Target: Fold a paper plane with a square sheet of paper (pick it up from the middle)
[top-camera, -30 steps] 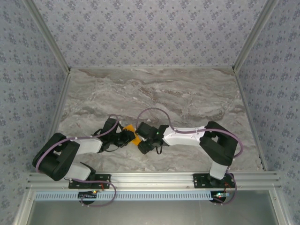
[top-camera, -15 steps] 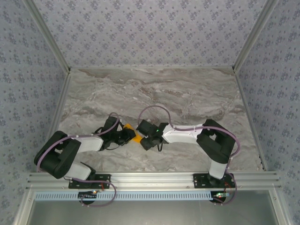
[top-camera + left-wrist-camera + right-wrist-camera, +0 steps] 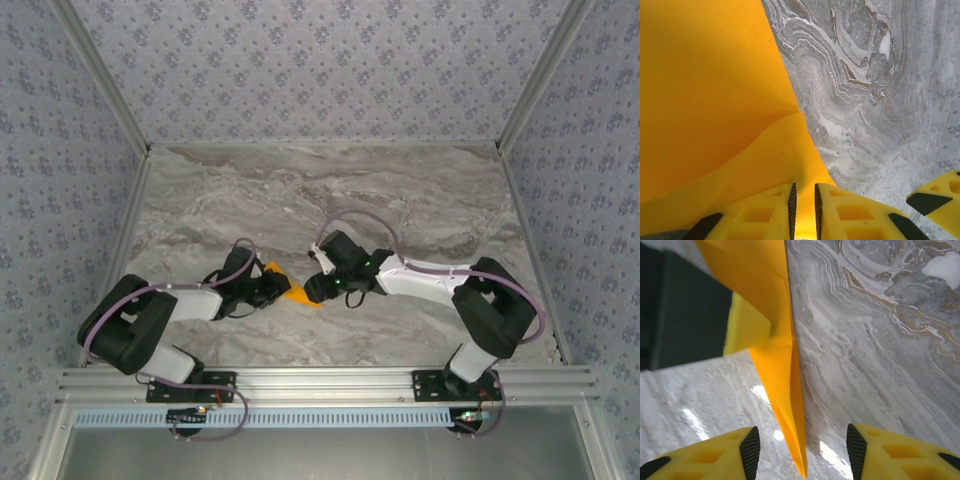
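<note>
The sheet of paper [image 3: 298,295] is bright orange and folded into a narrow pointed dart. It is held just above the marble table [image 3: 400,200], near its front middle. My left gripper [image 3: 278,290] is shut on the paper's wide end. In the left wrist view the paper [image 3: 715,100] runs between my almost closed left gripper [image 3: 803,210]. My right gripper [image 3: 316,289] stands open at the paper's pointed end. In the right wrist view the tip [image 3: 790,405] hangs between the spread jaws of the right gripper [image 3: 802,450], touching neither pad. The left fingertip [image 3: 747,325] shows there, clamped on the paper.
Aluminium frame rails [image 3: 330,380] run along the near edge, and patterned walls close the other three sides. The two grippers stand close together, nearly tip to tip. Bare marble stretches behind them and to both sides.
The right arm has swung to the right and its gripper has drawn back along the paper, so the pointed tip now shows. The right jaws have narrowed slightly. The left gripper keeps its hold.
</note>
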Motion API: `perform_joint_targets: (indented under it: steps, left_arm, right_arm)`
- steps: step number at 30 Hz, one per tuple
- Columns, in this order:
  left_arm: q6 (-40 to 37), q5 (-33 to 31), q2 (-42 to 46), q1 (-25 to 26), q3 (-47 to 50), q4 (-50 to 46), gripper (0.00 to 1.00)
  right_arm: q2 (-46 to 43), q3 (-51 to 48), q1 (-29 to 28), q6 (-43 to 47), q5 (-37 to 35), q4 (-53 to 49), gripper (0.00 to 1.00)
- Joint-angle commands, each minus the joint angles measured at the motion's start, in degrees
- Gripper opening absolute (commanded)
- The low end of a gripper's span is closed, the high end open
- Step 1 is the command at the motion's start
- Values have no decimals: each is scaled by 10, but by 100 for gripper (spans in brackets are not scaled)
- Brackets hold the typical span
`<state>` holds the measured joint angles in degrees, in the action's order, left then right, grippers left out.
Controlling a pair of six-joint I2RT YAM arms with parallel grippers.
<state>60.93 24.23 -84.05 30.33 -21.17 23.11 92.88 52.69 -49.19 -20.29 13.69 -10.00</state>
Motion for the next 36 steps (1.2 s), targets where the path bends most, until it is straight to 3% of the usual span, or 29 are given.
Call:
perform_joint_targets:
  steps: [1, 18, 36]
  left_arm:
    - [-5, 3, 2, -3, 22, 7, 21]
    - [-37, 12, 65, -3, 37, -3, 23]
    - [-36, 13, 91, -3, 48, -15, 24]
  right_arm:
    - [7, -20, 17, -47, 100, 59, 49]
    - [77, -14, 24, -50, 199, 86, 35]
    - [94, 0, 6, -19, 193, 47, 19]
